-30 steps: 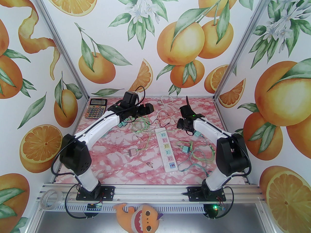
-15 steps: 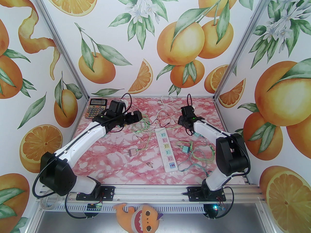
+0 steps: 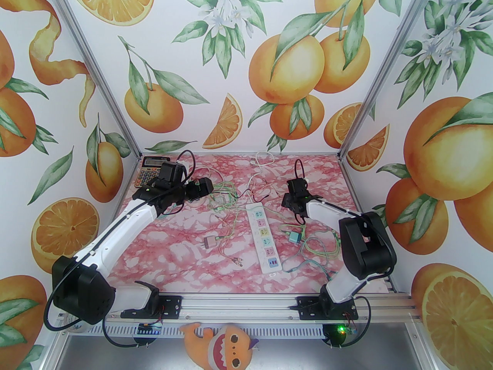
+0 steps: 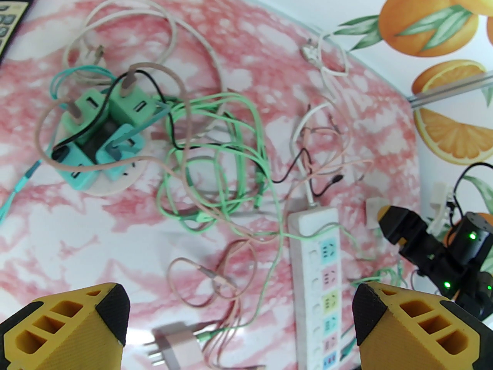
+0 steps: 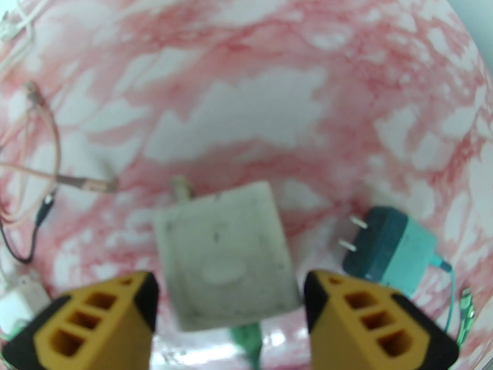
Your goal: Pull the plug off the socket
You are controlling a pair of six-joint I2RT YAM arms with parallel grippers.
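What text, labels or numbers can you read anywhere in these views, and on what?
No text reads clearly.
On the calculator: key legends and any print are too small to read.
On the power strip: the coloured socket labels carry marks, too small to read.
On the white adapter: blurred, no legible print.

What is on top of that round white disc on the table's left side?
A cluster of green and teal charger cubes crowds the round white disc, with pink, black and green cables looped over them. The disc's top is covered, so any sockets beneath cannot be seen.
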